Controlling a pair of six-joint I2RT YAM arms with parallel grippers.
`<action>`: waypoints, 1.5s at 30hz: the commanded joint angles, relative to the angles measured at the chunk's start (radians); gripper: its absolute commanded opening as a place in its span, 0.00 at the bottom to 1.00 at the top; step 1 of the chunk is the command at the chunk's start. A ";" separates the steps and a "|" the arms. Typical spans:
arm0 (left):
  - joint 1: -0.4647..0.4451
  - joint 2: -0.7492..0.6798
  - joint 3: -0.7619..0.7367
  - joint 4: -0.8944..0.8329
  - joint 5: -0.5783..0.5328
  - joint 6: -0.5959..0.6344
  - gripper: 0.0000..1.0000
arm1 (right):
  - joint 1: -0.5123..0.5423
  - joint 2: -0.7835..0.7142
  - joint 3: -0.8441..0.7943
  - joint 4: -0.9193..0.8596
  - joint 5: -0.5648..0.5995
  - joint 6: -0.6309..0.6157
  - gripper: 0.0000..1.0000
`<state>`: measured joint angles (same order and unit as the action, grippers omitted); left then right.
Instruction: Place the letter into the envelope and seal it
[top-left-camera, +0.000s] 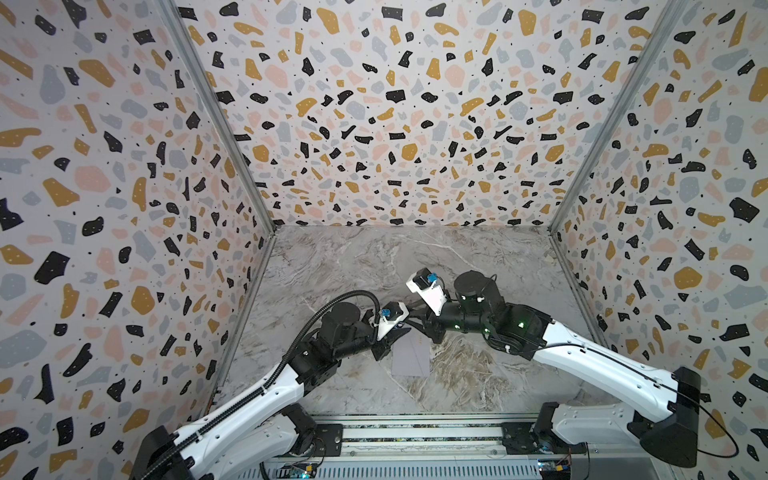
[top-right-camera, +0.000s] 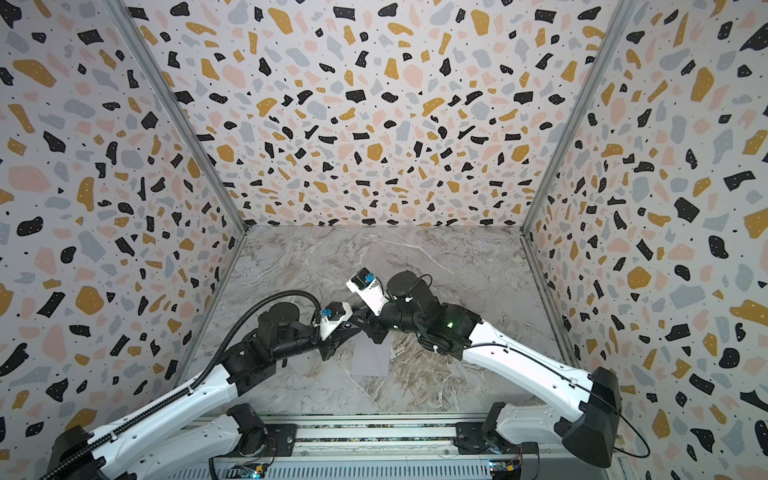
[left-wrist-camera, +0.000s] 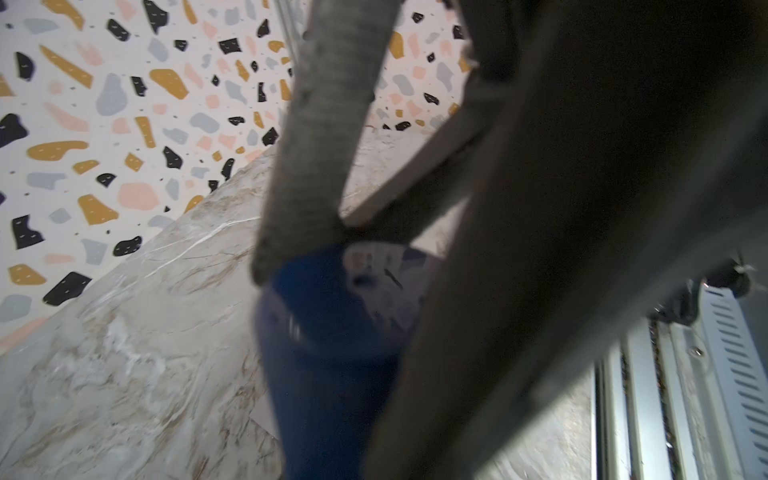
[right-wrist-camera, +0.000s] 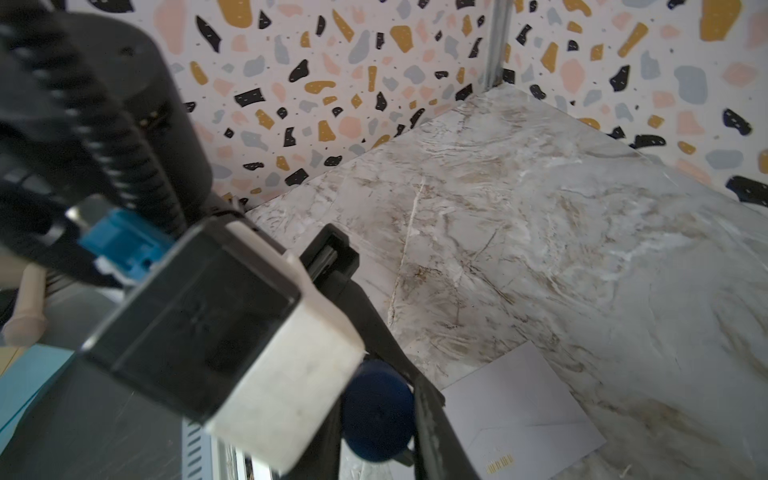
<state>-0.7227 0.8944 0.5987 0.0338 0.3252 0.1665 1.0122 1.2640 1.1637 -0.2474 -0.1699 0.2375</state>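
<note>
While the envelope (top-left-camera: 411, 360) is lying flat on the marble table (top-left-camera: 478, 266), in the near middle of it with its long sides running away from my base, both my arms are reaching in over its far end. That end is hiding under my fingertips in both top views. In the right wrist view its pale grey-lavender face is showing faint flap creases, and a tiny gold mark (right-wrist-camera: 498, 461) is sitting near one end.

Over the far end I am holding a dark blue cylinder (left-wrist-camera: 328, 365). I cannot tell whether its lower end is touching the paper. My left pincer (top-left-camera: 401, 333) is clenching it: in the left wrist view the blue body is sitting between my grey finger (left-wrist-camera: 307, 166) and the dark one opposite, though that view is blurring.

My right pincer (top-left-camera: 419, 323) is pointing at the left one, tip to tip, with one finger lying just beside the cylinder's rounded end. My left wrist camera (right-wrist-camera: 195, 324) is blocking the other finger, but this pincer is clenching the cylinder too.

Around us the terrazzo walls (top-left-camera: 395, 104) are closing the table in on three sides, and the metal rail (top-left-camera: 415, 436) carrying my two bases is running along the near edge.
</note>
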 joint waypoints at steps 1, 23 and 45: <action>-0.012 -0.017 0.052 0.289 -0.035 -0.038 0.00 | 0.044 0.096 0.000 -0.089 0.158 0.218 0.00; -0.012 -0.118 0.009 0.175 -0.230 -0.105 0.65 | -0.072 -0.147 -0.026 -0.047 0.272 0.035 0.00; -0.012 -0.242 -0.045 0.085 -0.313 -0.097 1.00 | -0.562 0.239 0.298 -0.481 0.229 -0.093 0.00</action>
<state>-0.7349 0.6613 0.5648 0.0906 0.0185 0.0662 0.4770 1.4811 1.3930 -0.6231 0.0914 0.1696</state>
